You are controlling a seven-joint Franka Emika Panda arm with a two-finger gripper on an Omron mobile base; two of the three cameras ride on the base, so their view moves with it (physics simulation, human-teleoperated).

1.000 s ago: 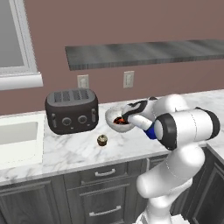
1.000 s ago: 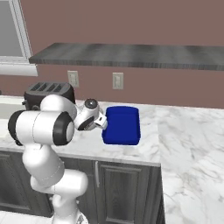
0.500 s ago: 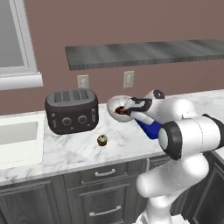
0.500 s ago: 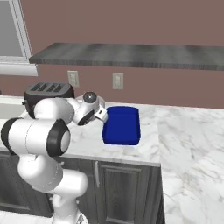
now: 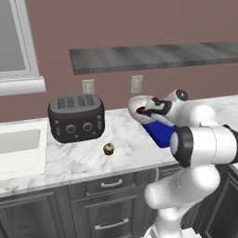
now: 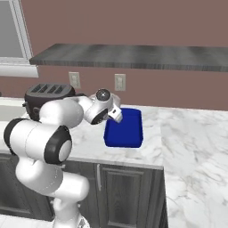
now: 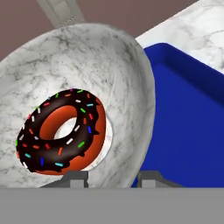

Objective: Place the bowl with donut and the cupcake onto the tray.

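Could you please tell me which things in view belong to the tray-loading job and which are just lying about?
Part of the job:
- bowl, held at its rim by the gripper
- donut, inside the bowl
- cupcake, on the counter in front of the toaster
- tray, blue, on the counter

Just lying about:
- toaster
- sink
- wall outlets

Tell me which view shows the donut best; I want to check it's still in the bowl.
The hand view: the donut lies large and whole inside the bowl, sprinkles clear. The left base view shows it as a small dark-red spot in the lifted bowl. In the right base view the arm hides it.
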